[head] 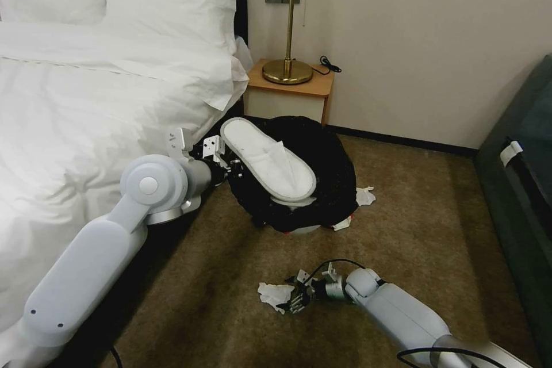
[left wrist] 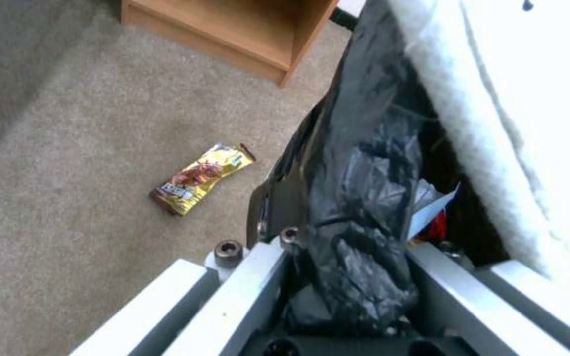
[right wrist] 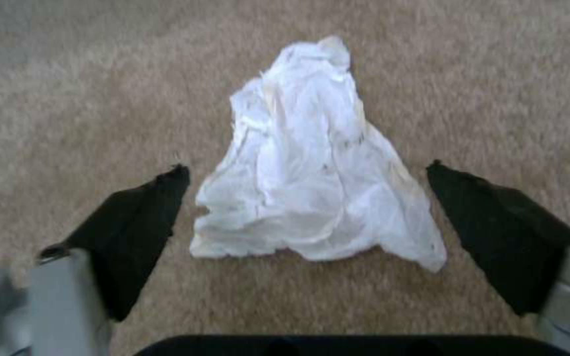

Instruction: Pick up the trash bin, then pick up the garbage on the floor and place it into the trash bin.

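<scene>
Beside the bed [head: 86, 98], at about ten o'clock in the head view, the left gripper [head: 230, 168] is seen clamped on the rim of the trash bin [head: 322, 172]. From the left wrist view the black bag [left wrist: 364, 198] is pinched between the pale fingers [left wrist: 252, 291], so the grip is closed on the bin's lined edge. The bin is held tilted, its mouth turned toward the camera, and a white slipper [head: 267, 158] is laid across that mouth, part of it sticking out past the rim. A glimpse of white paper and something red is caught inside the bag from the left wrist view.

Lower down, near six o'clock in the head view, the right gripper [head: 293, 298] is lowered close to the carpet [head: 425, 230] with a crumpled white tissue [head: 271, 294] just at its tips. From the right wrist view the tissue [right wrist: 311, 168] is seen lying flat on the carpet between the two dark fingertips [right wrist: 133, 222] — they are spread wide, one on each side, and neither is touching it.

More litter is left on the floor: another tissue [head: 364, 195] at about three o'clock of the bin, just beside it, and a gold-brown snack packet [left wrist: 201, 178] lying on the carpet near the wooden nightstand [head: 290, 95] — well apart from the held rim. A brass lamp [head: 287, 29] is stood on the nightstand.
</scene>
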